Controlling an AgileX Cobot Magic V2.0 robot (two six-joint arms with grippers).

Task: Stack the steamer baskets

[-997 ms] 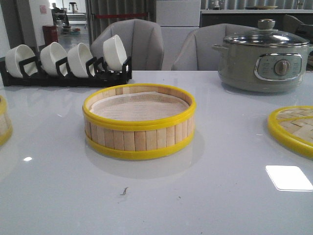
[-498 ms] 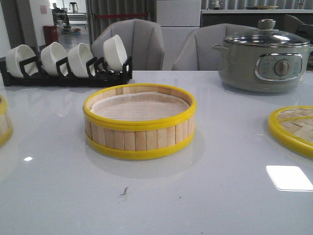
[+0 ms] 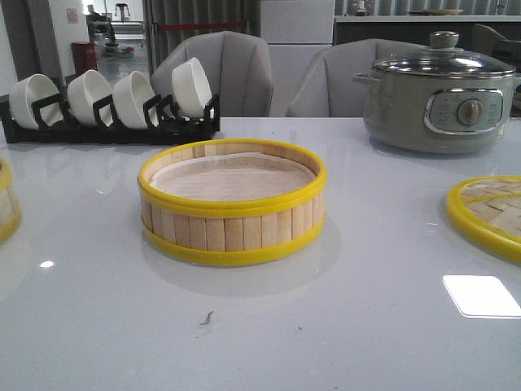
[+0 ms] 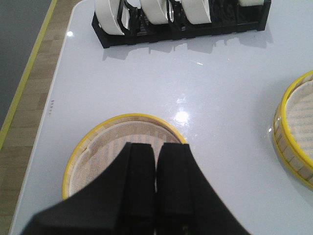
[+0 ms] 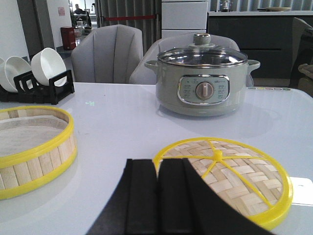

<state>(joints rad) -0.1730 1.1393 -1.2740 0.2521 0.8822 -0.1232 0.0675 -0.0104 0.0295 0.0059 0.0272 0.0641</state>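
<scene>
**Inspector A:** Where did the steamer baskets stand?

**Inspector B:** One steamer basket [image 3: 232, 202] sat upright at the middle of the white worktop [image 3: 342, 326], pale liner showing inside. A second basket [image 4: 122, 156] sat near the worktop's left edge; the front view caught only a sliver of it. The two were well apart, neither stacked on the other.

**Inspector A:** And the end effectors?

**Inspector B:** The left end effector [image 4: 155, 161] hovered over the second basket with its two black fingers pressed together, nothing between them. Whether it touched the basket could not be told. The right end effector [image 5: 157, 181] was likewise closed and empty, fingers side by side, held well above the worktop, short of the flat woven lid [image 5: 230, 178]. Neither arm appeared in the front view.

**Inspector A:** Other items noted?

**Inspector B:** The woven lid, yellow-rimmed, lay flat at the right side of the worktop. A grey-green electric pot [image 3: 440, 94] with a glass lid stood at the far right. A black rack [image 3: 114, 122] holding four white bowls [image 3: 191, 85] on edge ran along the far left. Grey chairs [image 3: 224, 73] stood behind the worktop.
</scene>
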